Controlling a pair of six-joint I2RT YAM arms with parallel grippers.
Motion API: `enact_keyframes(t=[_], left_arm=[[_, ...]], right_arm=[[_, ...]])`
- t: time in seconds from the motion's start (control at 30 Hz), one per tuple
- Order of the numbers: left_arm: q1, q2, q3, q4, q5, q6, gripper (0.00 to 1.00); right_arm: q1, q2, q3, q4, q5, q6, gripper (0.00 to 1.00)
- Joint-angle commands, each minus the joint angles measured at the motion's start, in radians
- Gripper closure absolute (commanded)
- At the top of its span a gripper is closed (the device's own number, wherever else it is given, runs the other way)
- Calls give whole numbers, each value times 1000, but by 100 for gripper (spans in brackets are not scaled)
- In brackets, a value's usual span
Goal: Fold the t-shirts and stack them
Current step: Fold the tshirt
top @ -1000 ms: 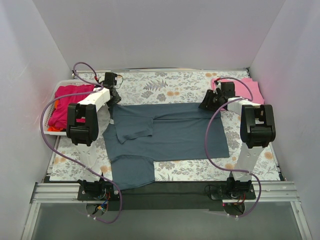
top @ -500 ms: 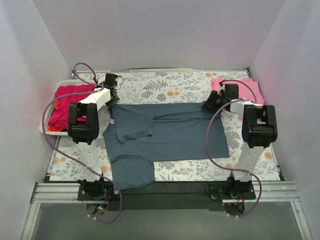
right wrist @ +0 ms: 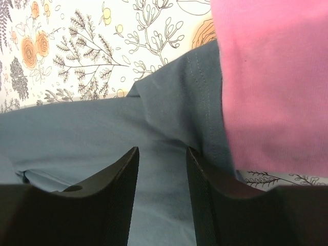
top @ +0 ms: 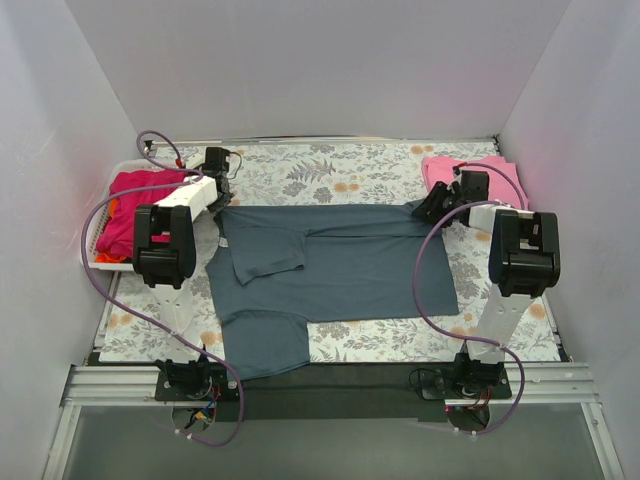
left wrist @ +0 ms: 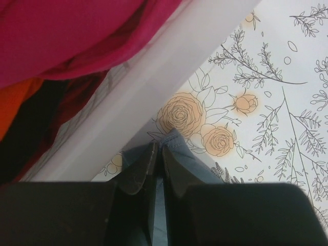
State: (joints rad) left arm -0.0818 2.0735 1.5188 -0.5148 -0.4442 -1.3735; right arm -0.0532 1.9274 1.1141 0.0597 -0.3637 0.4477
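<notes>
A dark slate blue-grey t-shirt [top: 330, 265] lies spread across the middle of the table, one sleeve folded in. My left gripper [top: 221, 193] is at its far left corner, shut on the shirt's edge [left wrist: 177, 141]. My right gripper [top: 428, 207] is at the far right corner, open, with its fingers [right wrist: 120, 174] over the blue-grey cloth [right wrist: 154, 113]. A light pink t-shirt [top: 478, 172] lies folded at the far right and fills the right of the right wrist view [right wrist: 271, 77]. Magenta [top: 140, 195] and orange-red [top: 112, 257] shirts lie in the basket.
A white slotted basket [top: 92, 250] stands at the far left edge; its rim [left wrist: 169, 66] is close beside my left gripper. White walls enclose the table on three sides. The arm bases stand at the near edge.
Both grippers have moved outward along the shirt's far edge. The right gripper now sits nearer the pink shirt.
</notes>
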Motion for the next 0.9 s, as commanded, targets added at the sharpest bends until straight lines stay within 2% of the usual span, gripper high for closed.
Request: enact_keyframes(t=[0.0,0.27,0.43,0.73,0.87], left_arm=[[27,-55,-6,25,-56,-22,90],[30,-93,-17,45,-79,-4,90],[30,-85,-19,50,-62,2,90],[34,-85,-26,47,-74,-12,90],[48,-85,-22,33,-88,-18,90]], right_arm=[[-19,-45,1,-5,20,-47,58],[-19,-73,72,-9,20,-109,65],[-4,-7,131,-9,-8,-98,71],[6,142,248,-15,2,-70,75],[6,177,280,-58,61,-72,77]])
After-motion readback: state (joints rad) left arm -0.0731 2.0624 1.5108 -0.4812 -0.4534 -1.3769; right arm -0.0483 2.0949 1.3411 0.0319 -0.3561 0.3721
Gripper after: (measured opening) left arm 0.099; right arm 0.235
